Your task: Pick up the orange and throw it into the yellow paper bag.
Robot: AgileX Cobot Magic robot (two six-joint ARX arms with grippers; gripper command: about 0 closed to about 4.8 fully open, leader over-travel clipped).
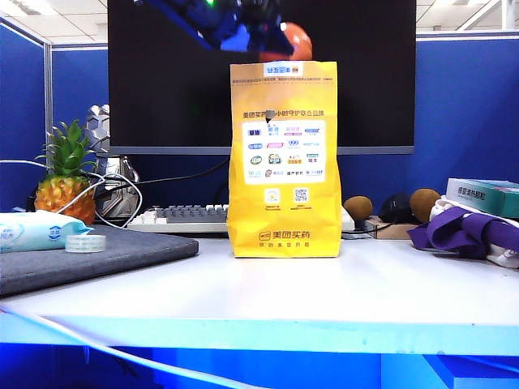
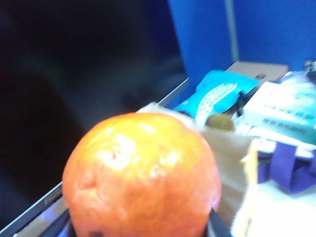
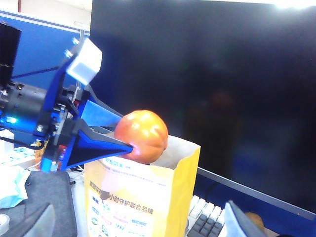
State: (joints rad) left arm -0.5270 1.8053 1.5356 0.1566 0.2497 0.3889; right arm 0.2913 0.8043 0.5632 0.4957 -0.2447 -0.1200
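Above the open mouth of the tall yellow paper bag, at twelve o'clock on the white table, my left hand pinches the glossy round reddish-orange orange between its blue fingers. It feels firm, smooth and likely slippery, with some heft for its size, so I judge a grip across its widest middle is safest. The thin paper bag looks light and could tip if struck off-centre. My right hand hangs back at about four o'clock, spread and carrying nothing.
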